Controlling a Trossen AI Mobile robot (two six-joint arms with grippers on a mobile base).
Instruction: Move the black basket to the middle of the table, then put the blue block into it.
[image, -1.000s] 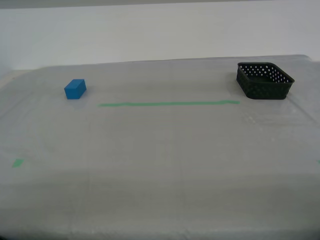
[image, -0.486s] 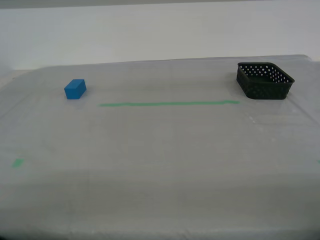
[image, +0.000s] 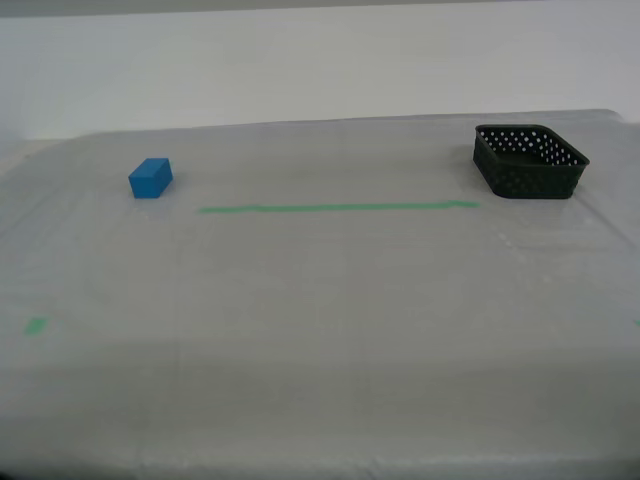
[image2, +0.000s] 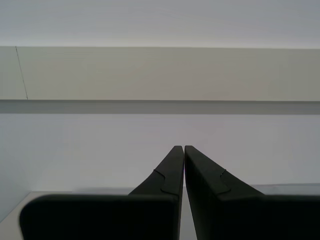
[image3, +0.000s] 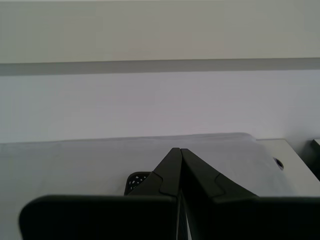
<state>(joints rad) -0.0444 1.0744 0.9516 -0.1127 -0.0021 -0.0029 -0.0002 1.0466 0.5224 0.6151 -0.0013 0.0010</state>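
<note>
So, across the exterior view from its left: the blue block (image: 150, 178), the green tape line (image: 337, 208), then the black basket (image: 529, 160) at the far right of the table (image: 320, 340). My first gripper (image3: 176, 150) and my second gripper (image2: 180, 148) both sit closed and empty. I'd open 1 wide, then pinch the basket's near wall squarely before sliding it.

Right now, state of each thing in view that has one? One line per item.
black basket: upright, empty, at the exterior view's far right, not in the middle.
blue block: resting on the table, at the exterior view's far left, outside the basket.
my first gripper: shut, holding nothing.
my second gripper: shut, holding nothing.
green tape line: flat on the table between block and basket.
</note>
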